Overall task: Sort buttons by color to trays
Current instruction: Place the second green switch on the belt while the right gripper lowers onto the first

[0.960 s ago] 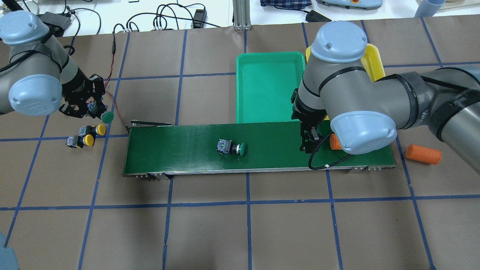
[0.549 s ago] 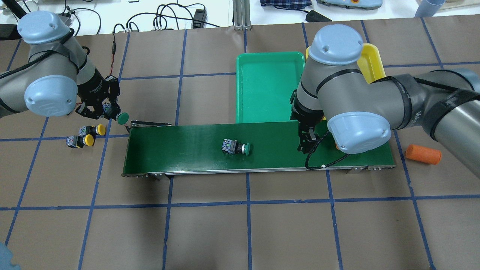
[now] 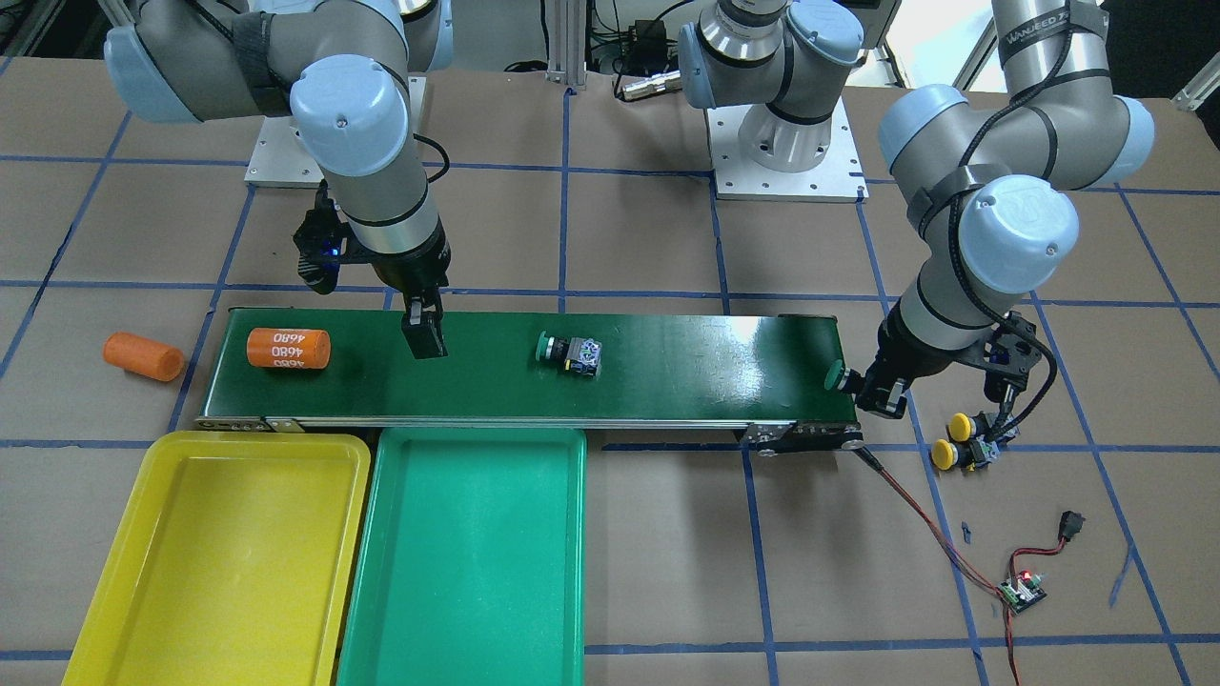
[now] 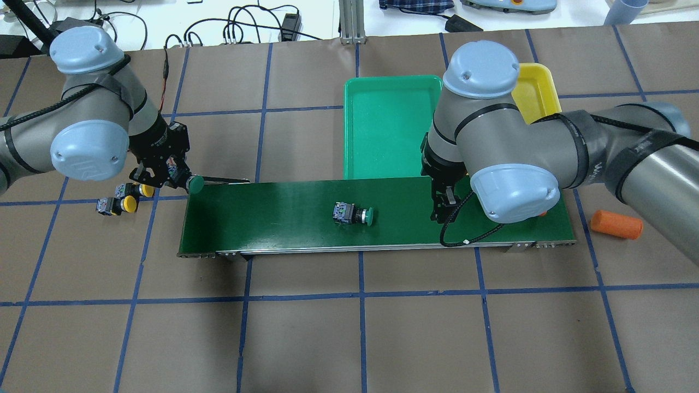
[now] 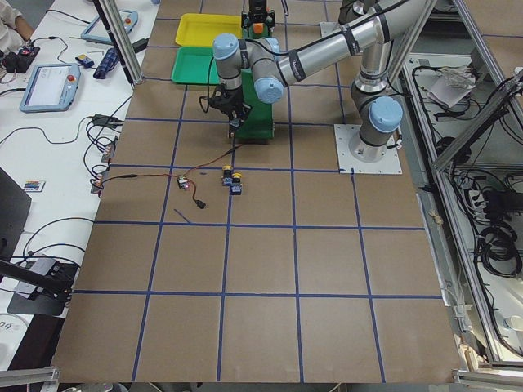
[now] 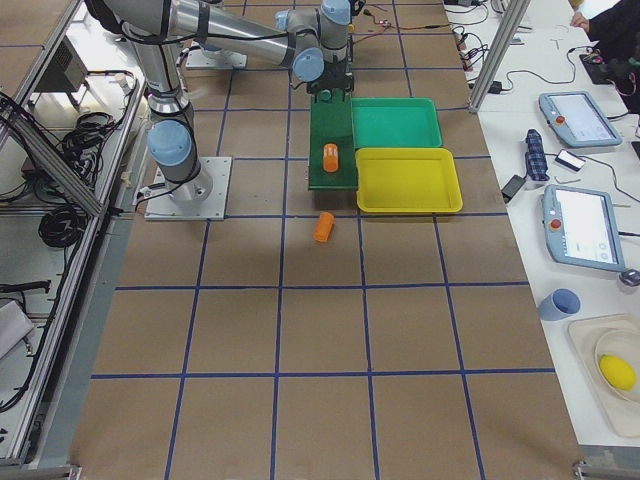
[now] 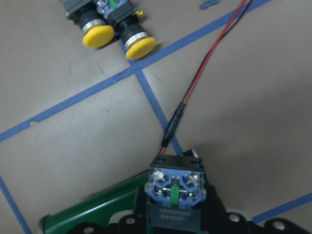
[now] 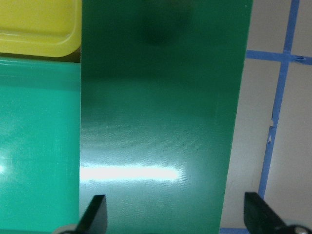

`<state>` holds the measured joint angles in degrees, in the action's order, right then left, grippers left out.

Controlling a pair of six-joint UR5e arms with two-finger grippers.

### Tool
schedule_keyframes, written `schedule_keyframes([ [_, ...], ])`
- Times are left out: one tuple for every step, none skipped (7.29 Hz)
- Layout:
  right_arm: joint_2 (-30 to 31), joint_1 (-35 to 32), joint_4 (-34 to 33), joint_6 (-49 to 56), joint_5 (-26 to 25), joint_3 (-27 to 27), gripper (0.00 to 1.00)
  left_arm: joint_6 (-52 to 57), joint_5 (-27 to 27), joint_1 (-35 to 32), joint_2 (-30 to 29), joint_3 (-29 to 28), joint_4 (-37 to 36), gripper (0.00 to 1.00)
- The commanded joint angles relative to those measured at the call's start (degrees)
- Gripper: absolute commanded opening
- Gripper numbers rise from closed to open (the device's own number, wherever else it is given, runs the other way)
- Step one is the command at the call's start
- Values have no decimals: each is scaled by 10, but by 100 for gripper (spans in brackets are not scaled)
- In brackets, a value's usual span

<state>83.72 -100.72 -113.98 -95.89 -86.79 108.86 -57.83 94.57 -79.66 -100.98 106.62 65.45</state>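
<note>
The left gripper [image 4: 176, 176] has carried its green button [image 4: 195, 184] from beside the two yellow buttons [image 4: 125, 197] to the end of the belt [image 4: 262, 218], jaws clamped on the button's body. The second green button [image 4: 355, 214] has travelled along the belt toward the right gripper [image 3: 424, 338], which hangs over the belt, fingers [image 8: 96, 217] spread wide, empty. Green tray [image 3: 477, 553] and yellow tray [image 3: 219, 553] lie side by side just beyond the belt.

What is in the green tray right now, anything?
Empty: the green tray shows only bare plastic in the front-facing view. One green button lies on the conveyor belt.
</note>
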Motion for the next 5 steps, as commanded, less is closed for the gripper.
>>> schedule_keyframes([
  [2,-1,0,-30,5,8,100,-60,-1,-1,37,40,2,34],
  [0,-8,-1,-46,4,8,100,-80,-2,-1,46,53,4,34],
  [-4,-22,-18,-55,5,10,100,-83,-2,-1,51,68,3,34],
  [-16,-35,-54,-87,4,24,100,-105,-2,-1,50,76,2,34],
  [-28,-50,-118,-107,0,41,100,-133,-2,-1,51,81,3,33],
])
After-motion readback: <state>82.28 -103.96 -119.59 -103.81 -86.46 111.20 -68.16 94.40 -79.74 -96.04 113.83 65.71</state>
